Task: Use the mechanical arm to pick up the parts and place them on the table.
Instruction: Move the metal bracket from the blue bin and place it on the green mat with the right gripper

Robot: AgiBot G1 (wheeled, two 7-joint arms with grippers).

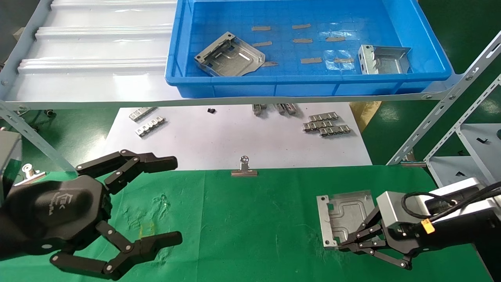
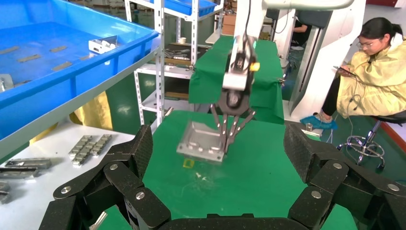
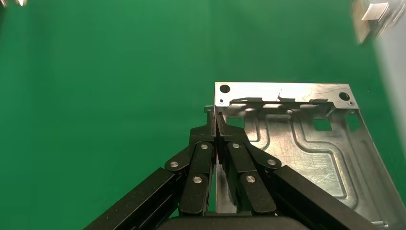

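A stamped sheet-metal part (image 1: 346, 217) is held over the right side of the green table (image 1: 250, 231), nearer its back edge. In the left wrist view the part (image 2: 201, 143) is seen tilted, its far edge raised and its near edge low over the cloth; whether that edge touches the cloth cannot be told. The part is roughly square, so no clear long axis is shown. Its flange with two round holes (image 3: 282, 91) is turned away from the right gripper, toward the table's middle, and its embossed channels face upward.

The right gripper (image 1: 344, 243) is reached in from the right, and its fingers (image 3: 210, 143) are pressed together on one folded side wall of the part, close to the corner beside the holed flange. The rest of the plate is spread to one side of the fingers, not between them.

The left gripper (image 1: 172, 199) is held above the left part of the table, with its fingers spread wide and nothing between them. A small yellow square mark (image 2: 188, 163) is seen on the cloth far to the left of the part.

Two more parts are left in the blue bin (image 1: 274, 84) on the shelf behind: one (image 1: 229, 56) at its left, another (image 1: 385, 59) at its right.
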